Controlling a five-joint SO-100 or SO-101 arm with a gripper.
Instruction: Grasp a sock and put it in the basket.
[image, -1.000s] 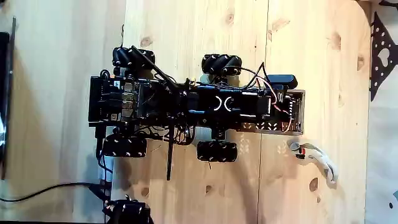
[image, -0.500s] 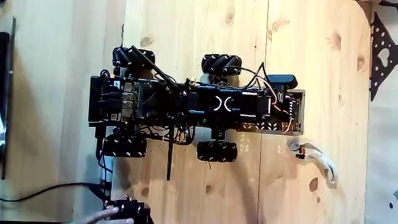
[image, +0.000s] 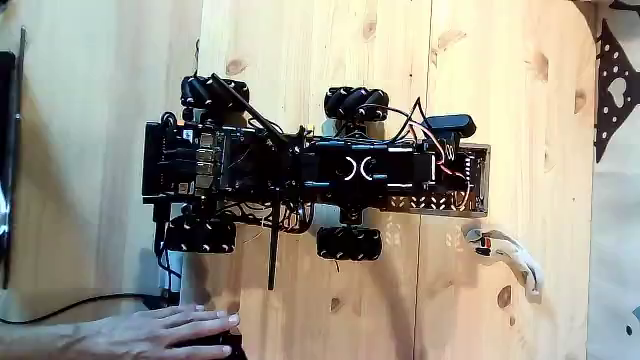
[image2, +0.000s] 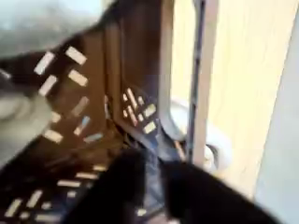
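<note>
Sock position: one sock (image: 505, 252) lies on the wooden desk (image: 320, 60) in the fixed view, below and just right of the right end of the basket (image: 478, 180), apart from it.
Sock relative to pincer: the pincer (image: 452, 160) sits over the basket at the right end of the arm (image: 365, 165); the sock is below it and a little to the right in the fixed view, not touching it, with the basket's lower rim between them.
Sock axis: the long axis runs diagonally from upper left to lower right in the fixed view, in a gentle curve; the end with the red-orange mark points upper left, toward the basket, and the other end points lower right.
Pincer state: in the wrist view the pincer (image2: 154, 187) appears as dark blurred shapes at the bottom edge, with the basket's lattice floor (image2: 84, 121) beyond; it holds nothing visible, and how far its jaws stand apart cannot be told.
Counts: one sock, one basket, one arm with one pincer, four wheels (image: 349, 243) on the chassis.
Other: a person's hand (image: 160, 328) rests flat at the bottom edge of the fixed view, left of centre, well apart from the sock.
</note>
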